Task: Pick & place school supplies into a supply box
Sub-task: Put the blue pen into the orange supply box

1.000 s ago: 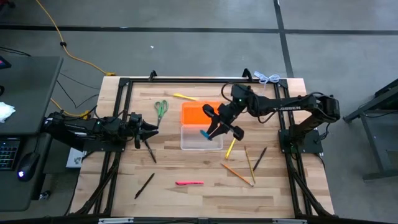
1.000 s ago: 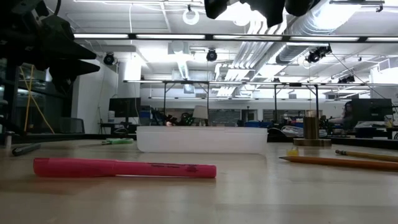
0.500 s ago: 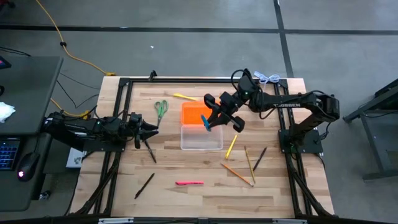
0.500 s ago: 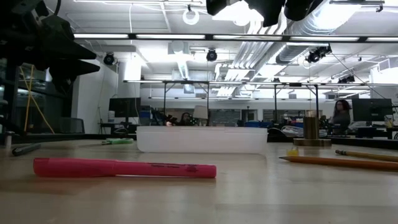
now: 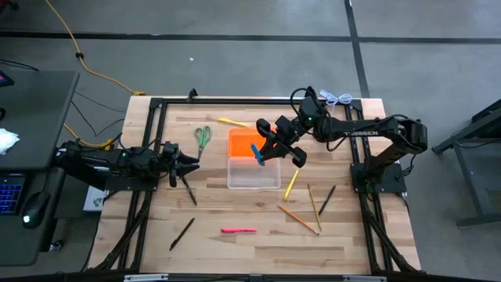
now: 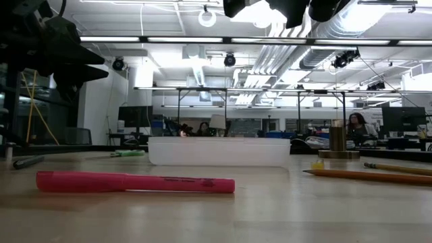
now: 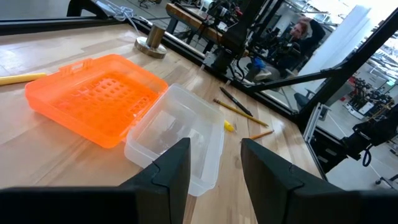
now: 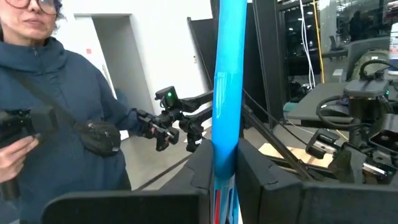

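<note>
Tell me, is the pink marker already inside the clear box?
No, the pink marker lies on the table near its front edge, well apart from the clear box.

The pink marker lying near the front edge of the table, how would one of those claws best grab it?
My guess: grip the pink marker around the middle of its barrel, coming straight down from above. It lies flat on the table with bare wood on both long sides, so the fingers could straddle it across its thin width. The open left gripper is free; the right gripper holds a blue pen.

two dark jointed arms, white lettering
</note>
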